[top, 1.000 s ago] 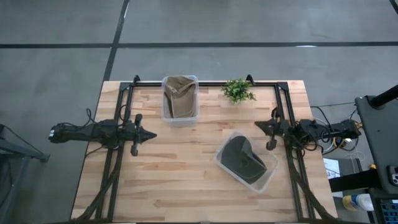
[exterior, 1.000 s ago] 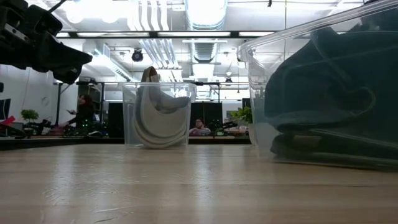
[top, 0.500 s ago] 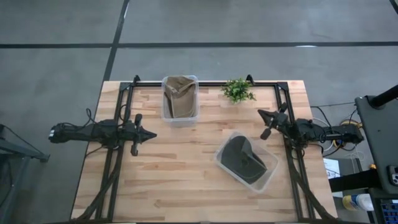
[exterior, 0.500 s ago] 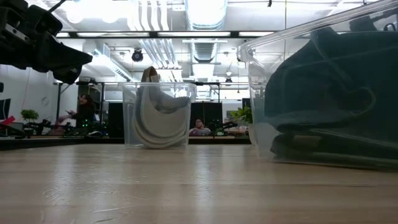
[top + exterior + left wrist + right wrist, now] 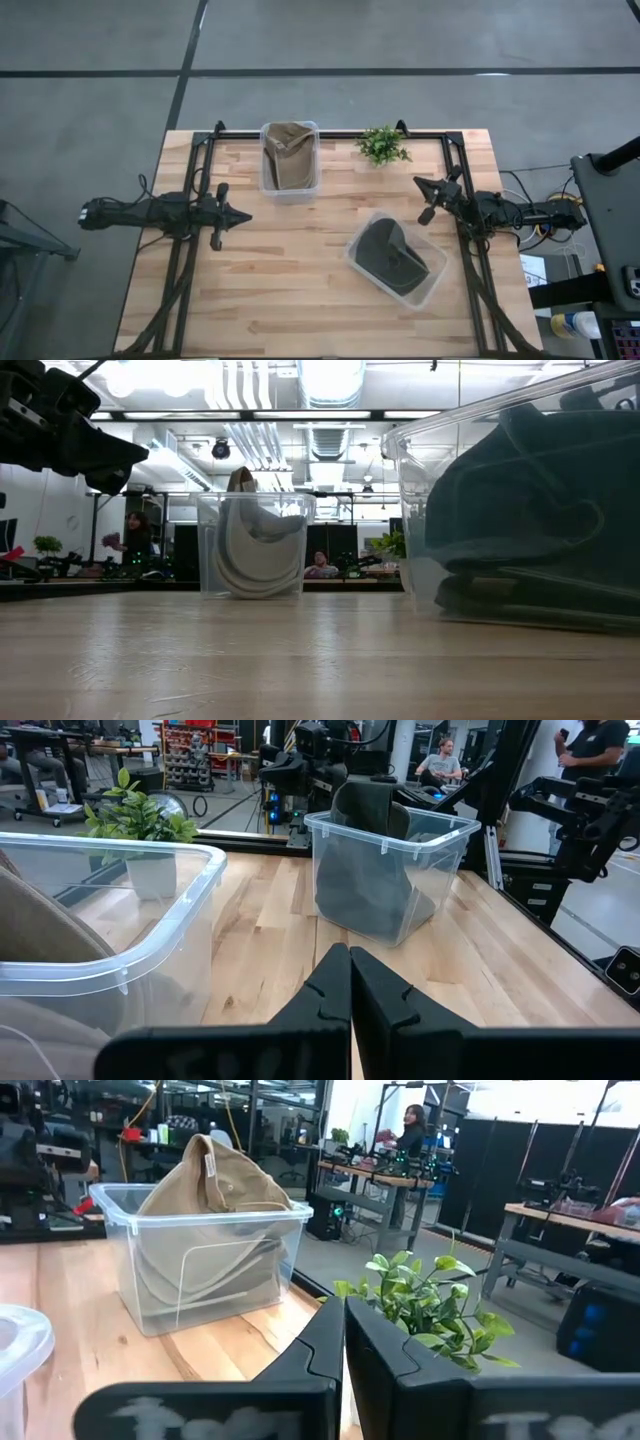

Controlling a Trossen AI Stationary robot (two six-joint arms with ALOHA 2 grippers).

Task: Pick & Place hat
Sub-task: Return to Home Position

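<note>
Potted plant; wooden table

Pretty clearly a robotics lab or workshop: bare concrete floor, exposed ceiling ducts, workbenches piled with gear.

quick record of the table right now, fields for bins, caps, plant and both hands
table: wooden top
near bin: clear, set at an angle, right half of the table
black cap: inside the near bin
far bin: clear, at the far edge
tan cap: inside the far bin
plant: small, at the far edge, right of the far bin
left hand: shut, empty, raised over the left side, clear of both bins
right hand: shut, empty, by the right edge, touching neither the plant nor the near bin
</note>
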